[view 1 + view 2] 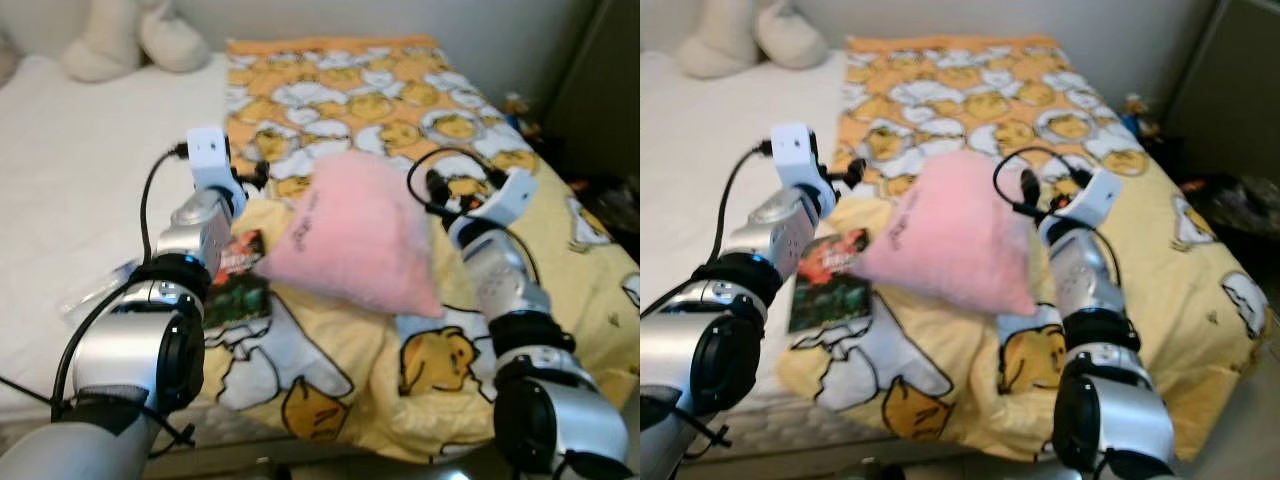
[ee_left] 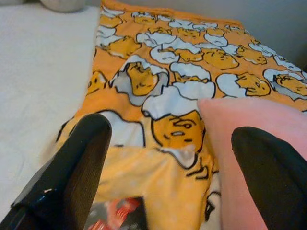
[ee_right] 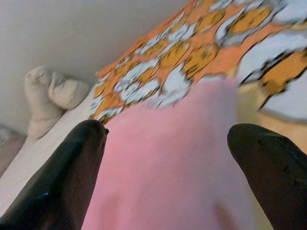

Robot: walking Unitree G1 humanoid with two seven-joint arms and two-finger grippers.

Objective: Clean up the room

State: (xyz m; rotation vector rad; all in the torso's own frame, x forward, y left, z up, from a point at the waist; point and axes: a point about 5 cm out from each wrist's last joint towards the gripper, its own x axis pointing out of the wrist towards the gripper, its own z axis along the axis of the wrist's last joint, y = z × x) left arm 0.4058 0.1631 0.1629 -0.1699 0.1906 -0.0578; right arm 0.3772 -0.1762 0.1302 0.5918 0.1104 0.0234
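A fluffy pink pillow [image 1: 355, 235] lies tilted on the yellow blanket [image 1: 400, 90] printed with a cartoon egg pattern. My left gripper [image 2: 177, 139] is open at the pillow's left edge, and both fingers are clear of the pink fabric [image 2: 249, 120]. On the pillow's right side, my right gripper [image 3: 168, 139] is open too, with its two fingers spread wide over the pink surface [image 3: 172, 163]. A dark book with a red cover picture [image 1: 238, 275] lies flat under my left wrist, partly hidden by the pillow.
The blanket is rumpled at the bed's near edge [image 1: 330, 400]. To the left is bare white sheet [image 1: 80, 170], with a white plush toy [image 1: 130, 35] at the head. A dark cabinet [image 1: 600, 80] and floor clutter [image 1: 610, 200] stand to the right of the bed.
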